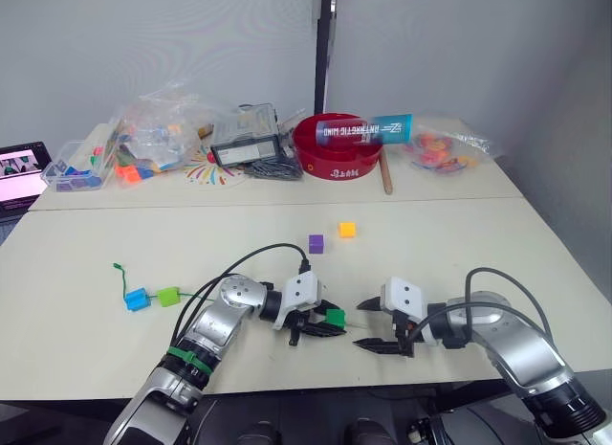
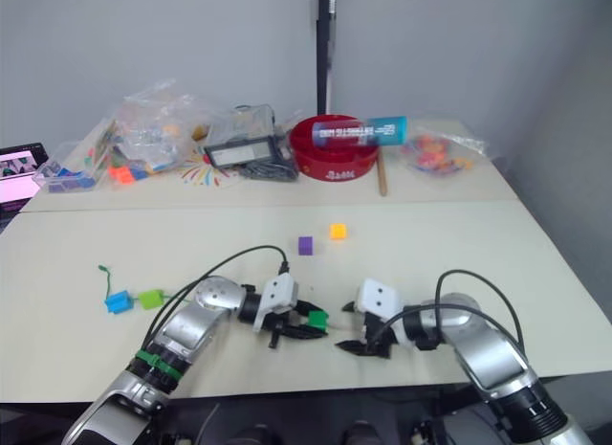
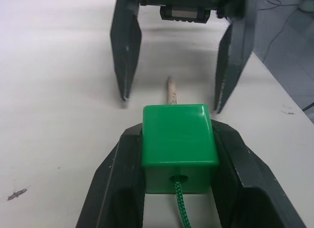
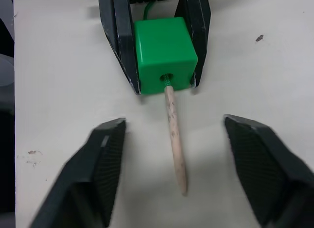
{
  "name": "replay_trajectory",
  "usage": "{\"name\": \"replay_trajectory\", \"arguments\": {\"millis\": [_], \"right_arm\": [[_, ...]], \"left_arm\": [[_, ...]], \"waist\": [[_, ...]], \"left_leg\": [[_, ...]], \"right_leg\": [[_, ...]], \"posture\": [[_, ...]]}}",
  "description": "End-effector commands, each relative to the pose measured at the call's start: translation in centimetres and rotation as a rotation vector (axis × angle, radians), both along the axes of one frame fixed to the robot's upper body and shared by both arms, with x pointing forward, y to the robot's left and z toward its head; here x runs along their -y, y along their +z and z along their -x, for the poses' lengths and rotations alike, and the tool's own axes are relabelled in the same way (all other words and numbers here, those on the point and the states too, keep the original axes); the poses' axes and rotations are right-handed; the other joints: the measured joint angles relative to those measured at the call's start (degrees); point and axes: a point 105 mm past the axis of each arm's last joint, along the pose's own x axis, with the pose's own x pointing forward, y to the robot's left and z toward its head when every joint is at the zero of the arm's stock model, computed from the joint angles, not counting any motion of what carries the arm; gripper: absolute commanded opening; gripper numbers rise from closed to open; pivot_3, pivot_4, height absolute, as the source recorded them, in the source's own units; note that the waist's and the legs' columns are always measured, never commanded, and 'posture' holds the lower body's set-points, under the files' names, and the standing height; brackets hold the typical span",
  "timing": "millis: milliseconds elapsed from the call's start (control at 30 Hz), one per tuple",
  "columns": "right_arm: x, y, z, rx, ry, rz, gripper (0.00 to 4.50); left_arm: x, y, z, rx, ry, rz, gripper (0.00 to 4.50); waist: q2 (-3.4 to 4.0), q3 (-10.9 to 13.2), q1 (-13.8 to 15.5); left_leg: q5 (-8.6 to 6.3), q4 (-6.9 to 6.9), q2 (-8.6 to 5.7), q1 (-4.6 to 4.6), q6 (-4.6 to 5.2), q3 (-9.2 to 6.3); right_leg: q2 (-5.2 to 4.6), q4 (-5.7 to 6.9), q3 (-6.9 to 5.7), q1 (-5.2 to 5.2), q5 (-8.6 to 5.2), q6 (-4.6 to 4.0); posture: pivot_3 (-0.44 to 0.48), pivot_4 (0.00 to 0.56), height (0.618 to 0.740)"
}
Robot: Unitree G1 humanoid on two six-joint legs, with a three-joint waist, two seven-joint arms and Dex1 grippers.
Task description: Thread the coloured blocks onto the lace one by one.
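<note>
**Dark green block clamped, lace tip through and awaiting the pull**

The dark green block point(image 3: 179, 145) is sitting near the front edge of the surface point(image 1: 459, 254), clamped between the two fingers of the left gripper point(image 1: 323, 322). The lace point(image 3: 182, 209) is entering the bore on the wrist side of the block, and its pale stiff tip point(image 4: 175, 142) is projecting out of the far face and lying flat on the surface. The block is being held with its bore pointing at the other arm, presumably so that the tip emerges where it can be taken.

The right gripper point(image 1: 375, 324) is facing the block from the 3 o'clock side, fingers spread wide and holding nothing. The fingers are straddling the tip without touching it. This placement is judged to be preparation for closing on the tip and drawing the lace through.

At 9 o'clock from the left gripper, well apart, the light green block point(image 1: 168, 296) and the blue block point(image 1: 137, 299) are lying just beside each other along the lace, apparently already threaded, near the knotted tail point(image 1: 119, 268). At 12 o'clock, the purple block point(image 1: 316, 243) and the orange-yellow block point(image 1: 347, 230) are resting loose on the surface, not yet threaded.
</note>
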Motion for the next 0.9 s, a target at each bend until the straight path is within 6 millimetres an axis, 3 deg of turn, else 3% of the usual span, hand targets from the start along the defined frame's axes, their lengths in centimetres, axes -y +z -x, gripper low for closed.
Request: {"name": "replay_trajectory", "arguments": {"millis": [33, 233, 567, 700, 900], "right_arm": [[-0.3, 0.5, 0.0, 0.025, 0.004, -0.025, 1.97], [-0.1, 0.2, -0.2, 0.029, -0.006, -0.007, 0.01], [-0.6, 1.1, -0.3, 0.059, 0.024, -0.023, 0.00], [-1.1, 1.6, -0.1, 0.078, 0.061, -0.012, 0.00], [-1.7, 2.2, -0.3, 0.101, 0.103, 0.010, 0.00]], "left_arm": [[0.5, 1.3, 0.1, 0.041, -0.027, 0.039, 1.20], [0.4, 1.3, 0.3, 0.040, -0.036, 0.038, 1.20], [-2.2, 1.8, 0.2, 0.049, 0.001, 0.025, 1.20], [-5.5, 1.9, 0.1, 0.056, 0.056, -0.016, 1.20], [-15.8, 1.3, -0.2, 0.030, 0.201, -0.216, 1.20]], "waist": [[0.00, 0.0, 0.0], [0.00, 0.0, 0.0], [0.00, 0.0, -0.1], [0.01, 0.0, -0.5], [0.01, 0.0, -0.9]], "left_leg": [[0.00, 0.00, 0.00, 0.00, 0.00, 0.00], [0.00, 0.00, 0.00, 0.00, 0.00, 0.00], [0.00, 0.00, 0.01, 0.00, 0.00, 0.00], [0.00, -0.03, 0.05, 0.01, 0.00, -0.01], [0.00, -0.11, 0.18, 0.07, 0.00, -0.01]], "right_leg": [[0.00, 0.00, 0.00, 0.00, 0.00, 0.00], [0.00, 0.00, 0.00, 0.00, 0.00, 0.00], [0.01, 0.01, 0.00, -0.01, 0.00, 0.00], [0.03, 0.02, 0.00, -0.03, 0.00, 0.00], [0.14, 0.00, -0.01, -0.05, 0.00, -0.01]], "posture": [[0.000, 0.150, 0.740], [0.000, 0.150, 0.740], [0.000, 0.150, 0.740], [0.000, 0.150, 0.740], [0.000, 0.150, 0.740]]}}
